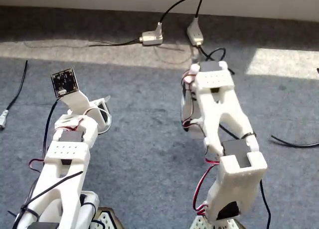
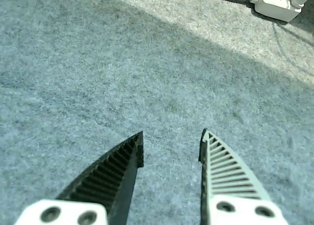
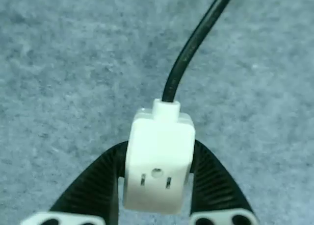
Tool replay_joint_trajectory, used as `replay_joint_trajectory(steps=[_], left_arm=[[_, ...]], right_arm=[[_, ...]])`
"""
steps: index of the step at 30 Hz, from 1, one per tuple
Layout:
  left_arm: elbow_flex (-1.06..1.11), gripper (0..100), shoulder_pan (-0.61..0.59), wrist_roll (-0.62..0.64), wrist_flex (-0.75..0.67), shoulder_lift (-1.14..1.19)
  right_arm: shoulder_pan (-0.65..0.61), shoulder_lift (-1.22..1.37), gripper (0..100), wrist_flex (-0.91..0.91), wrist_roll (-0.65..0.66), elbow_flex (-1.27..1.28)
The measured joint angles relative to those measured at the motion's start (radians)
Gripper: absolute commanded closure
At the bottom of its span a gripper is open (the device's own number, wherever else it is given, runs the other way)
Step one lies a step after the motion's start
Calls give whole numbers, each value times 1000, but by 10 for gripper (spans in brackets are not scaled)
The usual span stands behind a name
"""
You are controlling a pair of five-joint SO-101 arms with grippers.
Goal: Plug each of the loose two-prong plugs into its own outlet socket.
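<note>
The right gripper (image 3: pixel 158 149) is clamped on 1 white outlet socket (image 3: pixel 159 134) by its flat sides — likely light, rigid and slick, with a stiff black cable (image 3: pixel 196 38) pulling at it. Counted: 2 sockets — the second socket (image 1: pixel 151 38) near it, the left gripper (image 2: pixel 171 133), spread wide, well apart from it.

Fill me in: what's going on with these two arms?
The right claw is closed on a white outlet socket with a black cable. The socket's slots are empty. The left claw is open over the grey carpet, holding nothing. Another white block lies farther off.
</note>
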Motion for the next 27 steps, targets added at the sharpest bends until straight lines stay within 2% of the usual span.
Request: replay_joint_trajectory(steps=[3,6,10,19,23,27], left_arm=[[0,800,0,0,0,0],[0,800,0,0,0,0],[0,800,0,0,0,0],[0,800,0,0,0,0],[0,800,0,0,0,0],[0,800,0,0,0,0]], right_arm=[[-60,0,953,-169,-3,172],[-95,-14,953,-222,63,242],[-75,-61,953,-143,110,209],[170,-318,947,86,253,-21],[216,-381,874,98,307,15],[210,-391,703,18,321,121]])
